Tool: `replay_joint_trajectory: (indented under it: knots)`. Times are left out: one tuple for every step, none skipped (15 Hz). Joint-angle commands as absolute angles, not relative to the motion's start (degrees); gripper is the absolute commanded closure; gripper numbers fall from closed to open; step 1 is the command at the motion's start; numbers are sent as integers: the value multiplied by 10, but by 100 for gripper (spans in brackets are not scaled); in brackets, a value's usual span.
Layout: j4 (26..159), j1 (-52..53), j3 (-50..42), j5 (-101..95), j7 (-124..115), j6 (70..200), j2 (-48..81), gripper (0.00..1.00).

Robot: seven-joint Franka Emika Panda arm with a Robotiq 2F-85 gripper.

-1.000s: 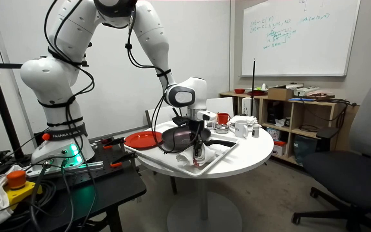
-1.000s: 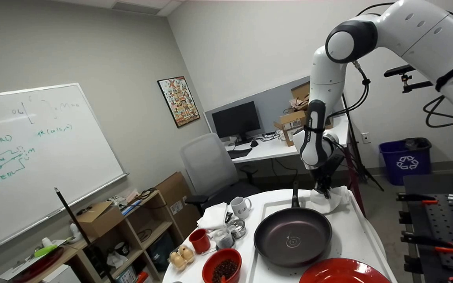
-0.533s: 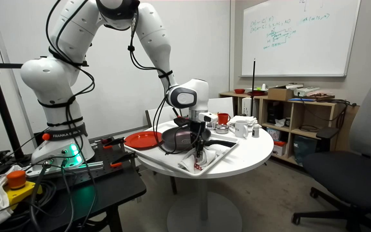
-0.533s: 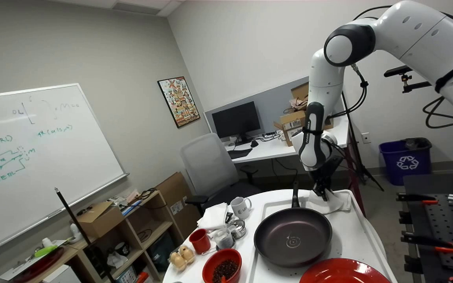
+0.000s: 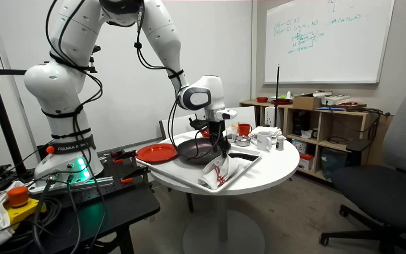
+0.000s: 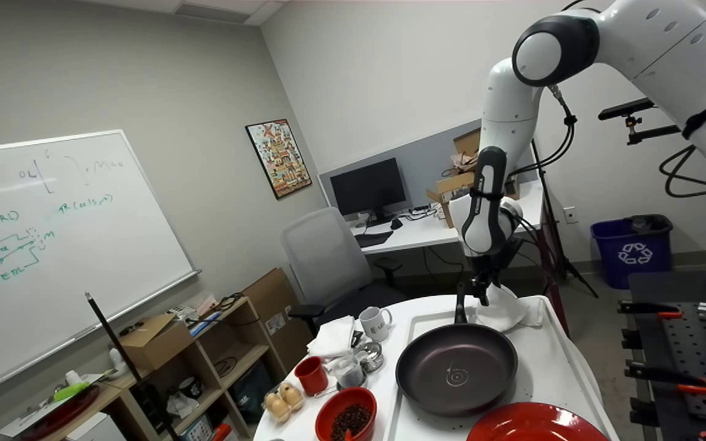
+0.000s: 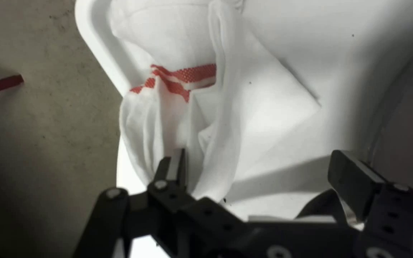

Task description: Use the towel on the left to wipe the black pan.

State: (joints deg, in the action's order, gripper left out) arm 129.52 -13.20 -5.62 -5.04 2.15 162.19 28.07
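The gripper [image 7: 258,161] gapes wide, lower wrist view, one jaw at the peaked towel [image 7: 228,118], presumably letting go of it!

Over the last second you have spread the gripper [image 7: 258,157]: its fingers [image 7: 351,179], sunk together in the towel [image 5: 228,167] earlier, now stand wide apart. You have also raised it and, in an exterior view, brought it left, nearer the handle [image 6: 461,311] of the black frying pan [image 6: 457,370]. The towel now rises in a steeper peak at one fingertip [image 7: 174,166], though whether they touch is hard to tell, and its red stripes [image 7: 195,73] are far less covered. With the arm [image 5: 164,38] lifted, more of the red bowl [image 5: 205,133] has come into sight at the far side.
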Motion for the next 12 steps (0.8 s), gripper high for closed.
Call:
replay_joint_trajectory:
  knots:
    - [1357, -100, -60, -55, 34, 1663, 208, 0]
    - [1365, -91, -60, -57, 33, 1667, 196, 0]
    - [1372, -81, -61, -60, 31, 1673, 185, 0]
    - [1378, -70, -61, -64, 28, 1673, 175, 0]
    - [1383, -62, -62, -66, 27, 1675, 166, 0]
    - [1386, -53, -60, -68, 27, 1672, 159, 0]
    - [1389, -48, -56, -68, 29, 1670, 152, 0]
    - [1391, -45, -49, -65, 34, 1667, 148, 0]
    - [1392, -45, -37, -58, 44, 1660, 143, 0]
    - [1394, -44, -27, -55, 54, 1660, 140, 0]
    - [1394, -50, -10, -43, 69, 1656, 137, 0]
    - [1395, -57, 9, -30, 90, 1654, 136, 0]
